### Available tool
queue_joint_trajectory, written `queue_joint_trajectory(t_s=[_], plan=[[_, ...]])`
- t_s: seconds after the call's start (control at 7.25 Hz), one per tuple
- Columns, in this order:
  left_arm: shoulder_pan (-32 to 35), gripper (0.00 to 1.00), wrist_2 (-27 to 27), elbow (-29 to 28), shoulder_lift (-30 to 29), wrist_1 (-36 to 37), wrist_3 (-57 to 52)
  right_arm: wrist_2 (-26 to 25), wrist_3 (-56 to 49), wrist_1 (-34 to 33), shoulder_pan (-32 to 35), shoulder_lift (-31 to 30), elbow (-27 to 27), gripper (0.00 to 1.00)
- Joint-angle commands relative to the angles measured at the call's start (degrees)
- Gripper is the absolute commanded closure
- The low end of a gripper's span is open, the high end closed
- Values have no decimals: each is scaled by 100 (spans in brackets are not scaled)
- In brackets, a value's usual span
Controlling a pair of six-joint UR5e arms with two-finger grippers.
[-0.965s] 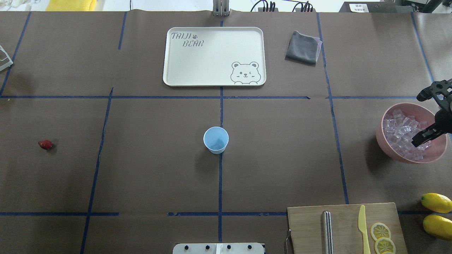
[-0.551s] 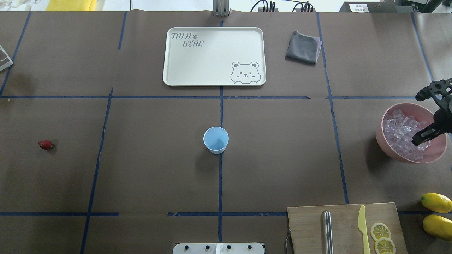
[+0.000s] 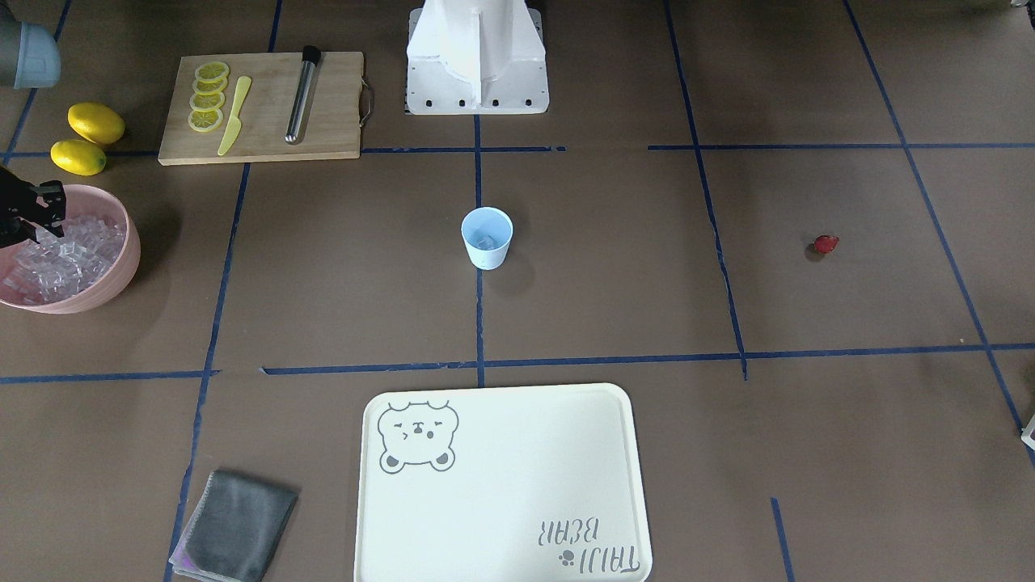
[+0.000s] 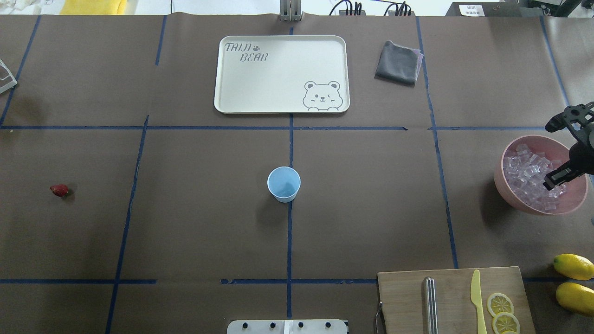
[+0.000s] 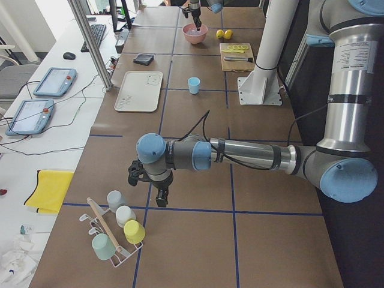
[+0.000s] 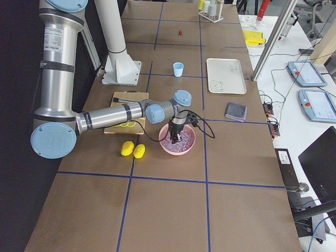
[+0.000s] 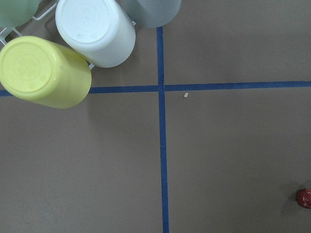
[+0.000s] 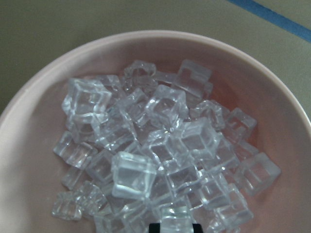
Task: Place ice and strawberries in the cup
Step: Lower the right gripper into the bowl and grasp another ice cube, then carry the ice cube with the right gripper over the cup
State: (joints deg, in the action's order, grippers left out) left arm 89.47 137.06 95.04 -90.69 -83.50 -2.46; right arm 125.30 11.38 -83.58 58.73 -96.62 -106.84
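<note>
Brown paper (image 4: pixel 204 222) crossed by blue tape lines (image 4: pixel 289 241) is spread over the whole work surface. The small pale-blue plastic cup (image 4: pixel 284 183) is stood upright near the middle, on a tape line, well apart from everything else. A faint clear shape is seen on its floor from the front-facing camera, but what it is cannot be told. The small dark-red strawberry (image 4: pixel 59 190) is left lying on the paper far out on the robot's left side.

The clear ice cubes (image 8: pixel 160 145) are heaped in a round pink bowl (image 4: pixel 499 178) at the right edge. The right gripper (image 4: pixel 554 153) is held over that bowl with its two black fingers (image 4: pixel 557 178) closed on an ice cube at the heap.

The left gripper (image 5: pixel 150 186) is hung over bare paper at the left end, near a white wire rack of upturned coloured cups (image 5: pixel 123 231). It is shown by the side camera only, so whether it is spread or pressed together cannot be told.

A cream rectangular tray (image 4: pixel 278 79) printed with a bear is laid beyond the cup, with a folded grey cloth (image 4: pixel 397 63) to its right. A wooden cutting board (image 4: pixel 403 292) carrying lemon slices (image 4: pixel 500 304), a yellow knife (image 4: pixel 476 297) and a metal rod (image 4: pixel 430 306) is placed at the near right, with two whole yellow lemons (image 4: pixel 573 266) beside it.
</note>
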Motion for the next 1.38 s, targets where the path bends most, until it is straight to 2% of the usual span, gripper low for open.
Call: queue_joint_trajectory(t_s=[0.0, 0.28, 0.55, 0.69, 0.96, 1.24], plan=[[0, 0, 5, 6, 7, 0, 0, 20, -31, -27, 42, -66, -160, 100], [0, 0, 5, 6, 7, 0, 0, 100, -66, -106, 340, -338, -634, 100], [0, 0, 31, 67, 42, 0, 0, 100, -154, -1225, 543, -43, -1423, 100], [0, 0, 40, 102, 60, -18, 235, 134, -137, -1692, 543, 307, -1636, 100], [0, 0, 40, 129, 60, -18, 272, 537, 221, -2256, 517, 1403, -1508, 100], [0, 0, 40, 129, 60, -9, 272, 574, 1456, -2767, -78, 2765, -1340, 100]])
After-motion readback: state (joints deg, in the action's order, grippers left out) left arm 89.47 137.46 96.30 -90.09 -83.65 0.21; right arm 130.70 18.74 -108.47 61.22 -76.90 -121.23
